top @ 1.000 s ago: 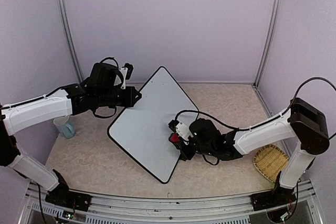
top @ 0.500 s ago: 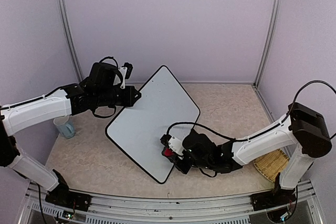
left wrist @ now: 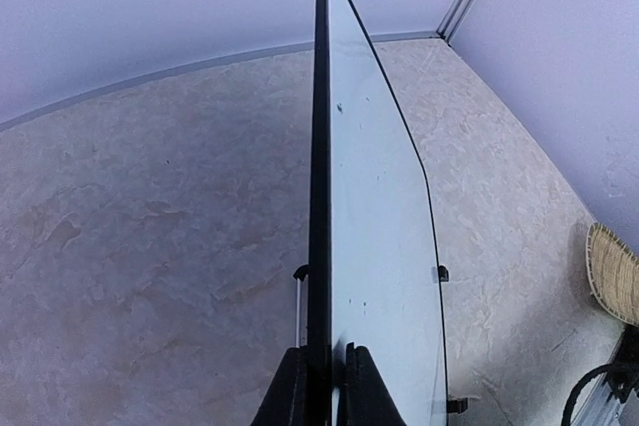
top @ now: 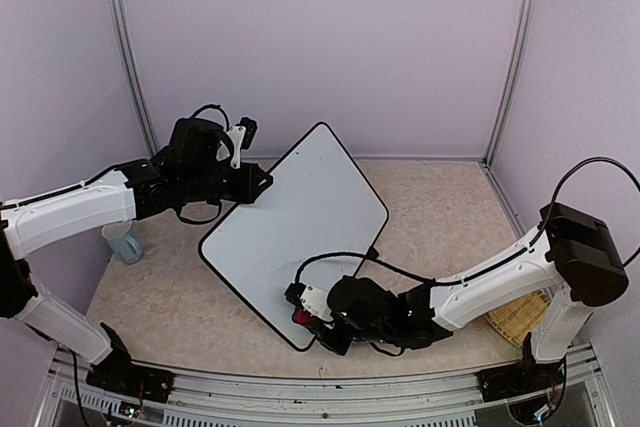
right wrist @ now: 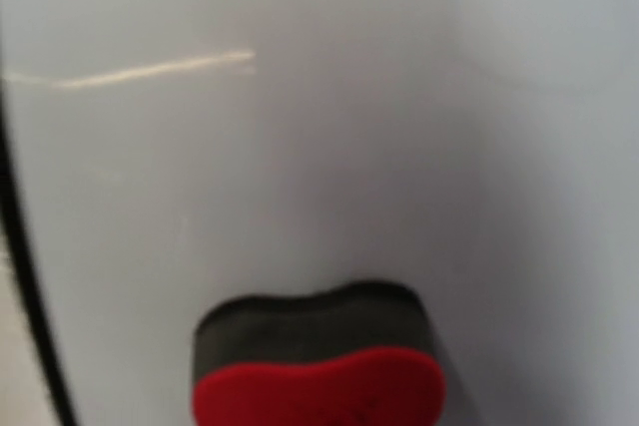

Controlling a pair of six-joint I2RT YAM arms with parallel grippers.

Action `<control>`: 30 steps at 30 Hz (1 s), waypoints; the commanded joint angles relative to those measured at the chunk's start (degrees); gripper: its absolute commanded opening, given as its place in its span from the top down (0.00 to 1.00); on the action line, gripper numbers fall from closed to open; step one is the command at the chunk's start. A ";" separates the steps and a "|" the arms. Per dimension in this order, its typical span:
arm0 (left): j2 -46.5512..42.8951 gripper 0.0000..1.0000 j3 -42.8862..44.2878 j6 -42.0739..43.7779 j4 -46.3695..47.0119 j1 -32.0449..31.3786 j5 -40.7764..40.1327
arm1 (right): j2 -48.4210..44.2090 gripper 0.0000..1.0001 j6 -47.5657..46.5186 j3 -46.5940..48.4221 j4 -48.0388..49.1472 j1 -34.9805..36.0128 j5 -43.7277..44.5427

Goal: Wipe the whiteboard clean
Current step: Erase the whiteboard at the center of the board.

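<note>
Right claw (top: 314, 319) is clamped on the eraser (right wrist: 319, 371), and my left claw (left wrist: 324, 391) is pinched together on the frame of the whiteboard (top: 295, 227) at its 10 o'clock edge, propping it tilted in the middle of the table (top: 170, 307). I'm mid-wipe, with the felt pressed flat on the white face right by the board's 6 o'clock corner. I see no black writing, so I'd judge this is close to done. One faint pale streak (right wrist: 150, 67) shows at 11 o'clock in my wrist view, and I can't tell if it's glare or ink. Next I need to turn back up the face before I slide off that corner, with the left grip braced. Since a second ago the eraser has swept from the board's 4 o'clock edge down to this corner, and the board has swung slightly.
</note>
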 commanded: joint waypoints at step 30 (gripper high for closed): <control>1.11 0.66 2.45 0.92 -4.88 -0.43 -1.35 | -28.99 0.73 14.59 -4.98 -20.68 -13.81 13.56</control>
